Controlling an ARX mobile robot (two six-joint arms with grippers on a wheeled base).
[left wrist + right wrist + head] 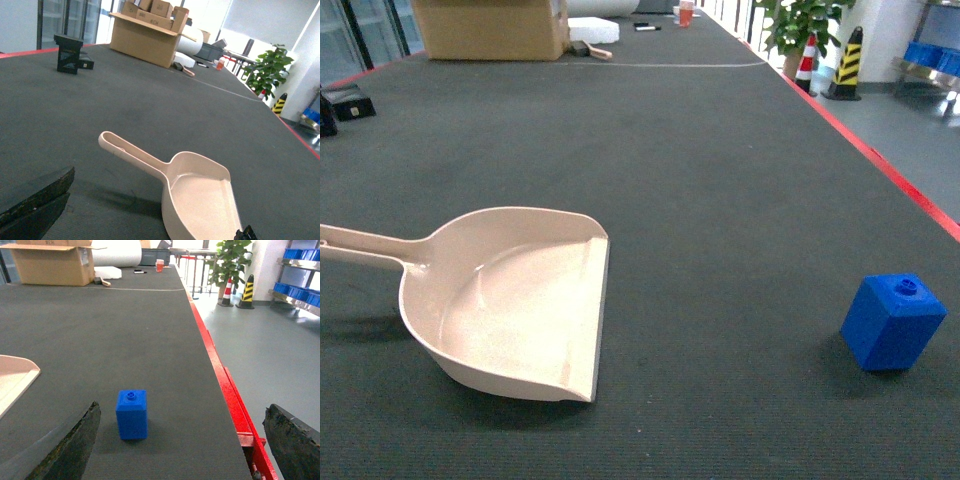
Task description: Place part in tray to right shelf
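Observation:
The tray [520, 300], a beige dustpan-shaped scoop, lies empty on the dark mat at front left, handle pointing left and straight lip facing right. The part [893, 322], a small blue block with a round stud on top, stands on the mat at front right, well apart from the tray. In the left wrist view my left gripper [160, 200] is open short of the tray [200, 195], on its near side. My right gripper [182, 407] is open, with the part [132, 414] just inside its left finger [75, 445], not touched. Neither gripper shows in the head view.
The table's red edge [880, 160] runs along the right, close to the part. A steel shelf with blue crates [300, 260] stands across the floor at far right. A cardboard box [490, 28] sits at the far end, black boxes [345, 102] at far left.

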